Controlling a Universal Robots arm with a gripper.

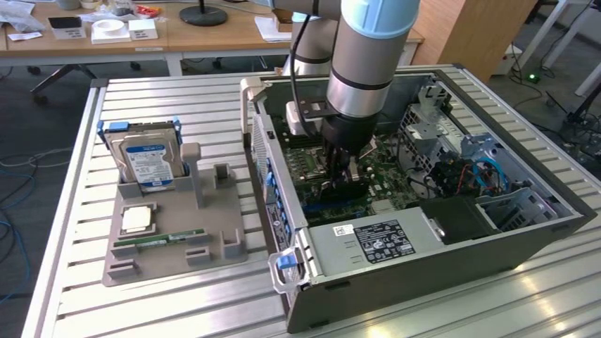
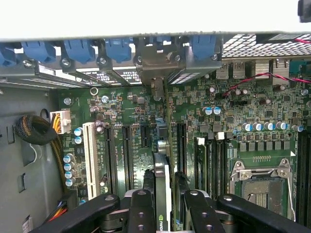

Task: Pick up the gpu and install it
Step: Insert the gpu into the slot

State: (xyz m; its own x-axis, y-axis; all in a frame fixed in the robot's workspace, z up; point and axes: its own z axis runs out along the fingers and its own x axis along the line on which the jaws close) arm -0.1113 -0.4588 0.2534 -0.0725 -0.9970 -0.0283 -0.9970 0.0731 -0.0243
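gripper point(image 2: 164, 194) | jaws pinching gpu point(image 2: 163, 174) edge-on between fingers point(image 2: 142, 208) | card upright over motherboard point(image 2: 233, 111) slots, inside case point(image 1: 526, 236)

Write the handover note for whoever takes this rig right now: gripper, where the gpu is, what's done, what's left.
Gripper: inside the open computer case, shut on the gpu, which it holds on edge.
Gpu: over the motherboard, among the expansion slots, its metal bracket up at the case's rear slot openings.
Done: card picked up and carried into the case.
Left: whether it is fully seated in a slot cannot be told; the gripper has not let go.
Hard drive and RAM stick sit on the grey holder beside the case.
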